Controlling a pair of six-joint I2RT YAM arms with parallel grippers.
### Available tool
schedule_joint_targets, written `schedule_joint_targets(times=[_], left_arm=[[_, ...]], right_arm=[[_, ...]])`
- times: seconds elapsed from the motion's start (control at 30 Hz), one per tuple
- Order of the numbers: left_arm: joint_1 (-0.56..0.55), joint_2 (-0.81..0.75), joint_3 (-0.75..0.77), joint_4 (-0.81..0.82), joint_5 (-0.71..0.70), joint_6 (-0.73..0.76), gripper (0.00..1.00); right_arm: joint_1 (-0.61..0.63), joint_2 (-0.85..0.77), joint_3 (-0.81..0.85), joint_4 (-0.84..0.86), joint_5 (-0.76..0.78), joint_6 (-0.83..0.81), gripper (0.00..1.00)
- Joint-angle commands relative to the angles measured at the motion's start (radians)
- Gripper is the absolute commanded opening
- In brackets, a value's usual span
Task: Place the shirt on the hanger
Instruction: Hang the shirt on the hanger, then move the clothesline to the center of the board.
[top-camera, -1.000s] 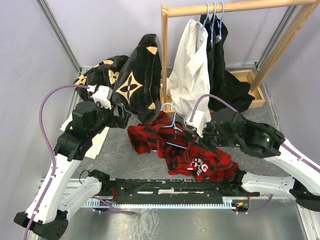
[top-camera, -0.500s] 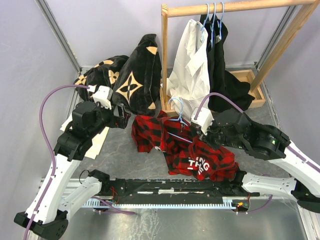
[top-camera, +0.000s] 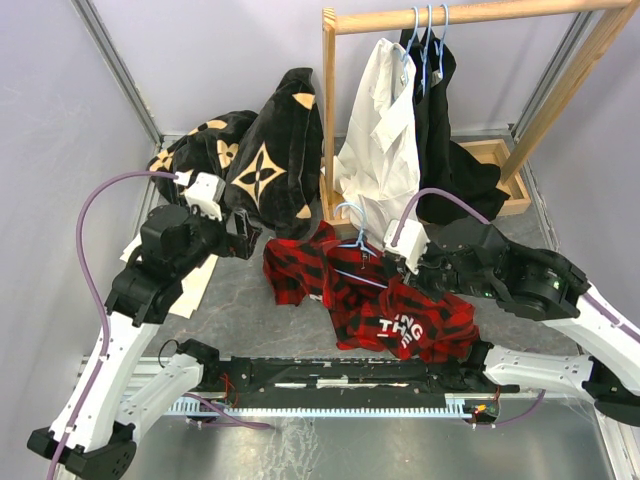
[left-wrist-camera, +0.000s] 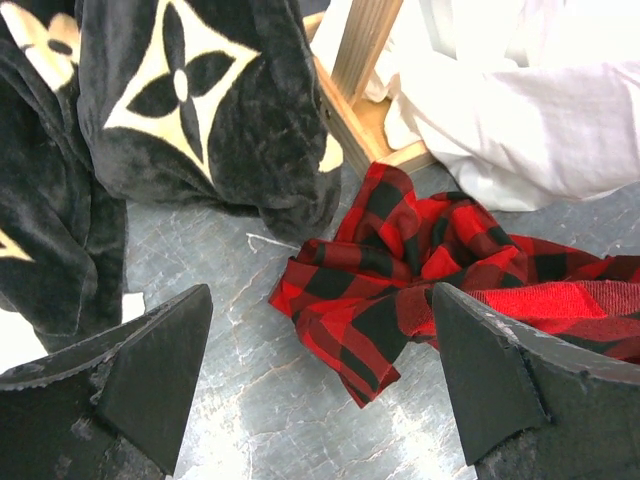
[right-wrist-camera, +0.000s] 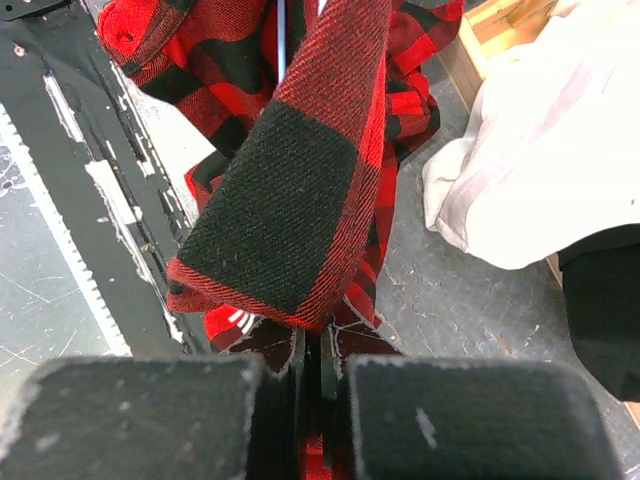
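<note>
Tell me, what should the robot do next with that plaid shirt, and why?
Probably bring the open left gripper forward onto the shirt's loose edge just ahead and close. The right gripper pinches a fold, and the shirt lies bunched with the hanger on it.

Bright, even light from above, only soft shadows. Some sheen glares off the grey table (left-wrist-camera: 250, 410) in the left wrist view. Right pincer (right-wrist-camera: 312, 400) is blurry up close, overhead's sharp.

Pale lilac walls (top-camera: 200, 60) enclose a grey table (top-camera: 240, 300) with wooden rail (top-camera: 365, 19).
</note>
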Motion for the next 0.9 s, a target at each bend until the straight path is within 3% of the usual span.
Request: schedule_joint_targets(times=[0.0, 0.13, 0.53, 0.87], left_arm=[[0.005, -0.051, 0.012, 0.085, 0.065, 0.058, 0.96], [0.005, -0.072, 0.033, 0.102, 0.107, 0.075, 0.96], [0.005, -0.082, 0.131, 0.125, 0.068, 0.105, 0.96], [0.005, -0.002, 0.100, 0.239, 0.203, 0.037, 0.96]], right_arm=[[-0.003, -0.035, 0.095, 0.034, -0.007, -0.047, 0.00], [-0.003, -0.021, 0.202, 0.011, 0.014, -0.092, 0.00], [-0.003, 0.135, 0.763, -0.270, 0.096, -0.233, 0.00], [-0.004, -0.024, 0.878, -0.385, 0.211, -0.163, 0.00]])
